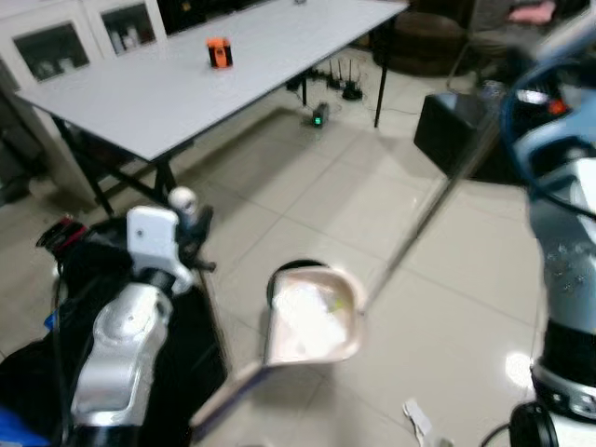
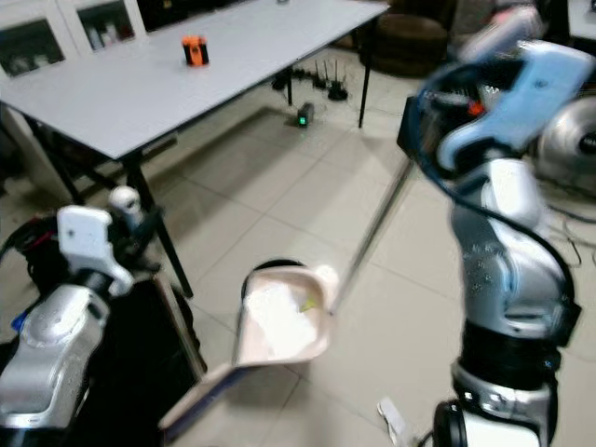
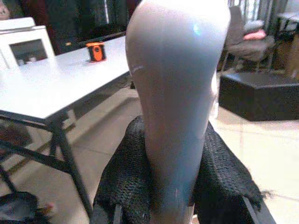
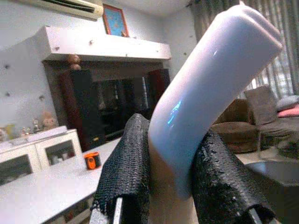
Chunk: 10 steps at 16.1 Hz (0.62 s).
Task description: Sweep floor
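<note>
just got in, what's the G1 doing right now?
Sweeping. The left gripper is shut on the broom handle, holding the broom beside the dustpan, which has pale debris in it. The right gripper is shut on the dustpan handle, whose pole runs down to the pan.

Glossy smooth plastic dustpan [image 1: 312,315]; matt grey tabletop [image 1: 140,93]; shiny floor tiles [image 1: 466,307] (textured black fingers [image 3: 121,182]).
</note>
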{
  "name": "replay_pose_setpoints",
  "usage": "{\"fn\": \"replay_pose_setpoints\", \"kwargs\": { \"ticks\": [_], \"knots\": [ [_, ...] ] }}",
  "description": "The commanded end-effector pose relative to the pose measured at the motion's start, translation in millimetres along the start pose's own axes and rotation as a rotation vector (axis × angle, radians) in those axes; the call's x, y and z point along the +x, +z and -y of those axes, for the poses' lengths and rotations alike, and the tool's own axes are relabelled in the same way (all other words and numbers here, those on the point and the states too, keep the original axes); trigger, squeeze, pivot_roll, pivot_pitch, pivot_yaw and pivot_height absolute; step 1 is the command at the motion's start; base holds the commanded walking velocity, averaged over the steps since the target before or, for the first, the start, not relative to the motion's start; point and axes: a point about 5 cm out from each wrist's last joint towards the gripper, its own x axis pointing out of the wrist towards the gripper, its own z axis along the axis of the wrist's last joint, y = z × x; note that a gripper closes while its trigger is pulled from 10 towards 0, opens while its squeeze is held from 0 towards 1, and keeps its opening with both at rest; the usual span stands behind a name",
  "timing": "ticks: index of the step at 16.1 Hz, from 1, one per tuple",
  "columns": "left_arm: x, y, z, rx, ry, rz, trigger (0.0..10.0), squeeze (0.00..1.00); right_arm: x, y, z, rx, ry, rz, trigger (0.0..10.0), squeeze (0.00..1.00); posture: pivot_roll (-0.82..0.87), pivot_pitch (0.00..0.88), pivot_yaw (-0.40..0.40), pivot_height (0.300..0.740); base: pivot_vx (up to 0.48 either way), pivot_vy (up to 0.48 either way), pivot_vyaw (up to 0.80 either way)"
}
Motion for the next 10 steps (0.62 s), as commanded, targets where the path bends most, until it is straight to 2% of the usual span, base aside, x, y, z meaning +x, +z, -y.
{"fn": "replay_pose_setpoints", "kwargs": {
  "ticks": [1, 10],
  "knots": [
    [4.1, 7.9, 3.5, 0.008, -0.016, 0.041, 10.0, 0.0, 0.4, 16.4, 4.4, -0.005, -0.02, 0.074, 10.0, 0.0, 0.02, 0.0, 0.059, 0.74, 0.371, 0.0, 0.0],
    [4.0, 6.7, 6.5, 0.004, -0.023, 0.044, 10.0, 0.0, 1.5, 17.8, 7.5, -0.023, -0.03, 0.087, 10.0, 0.0, 0.01, 0.0, 0.054, 0.74, 0.368, 0.0, 0.0]
  ]
}}
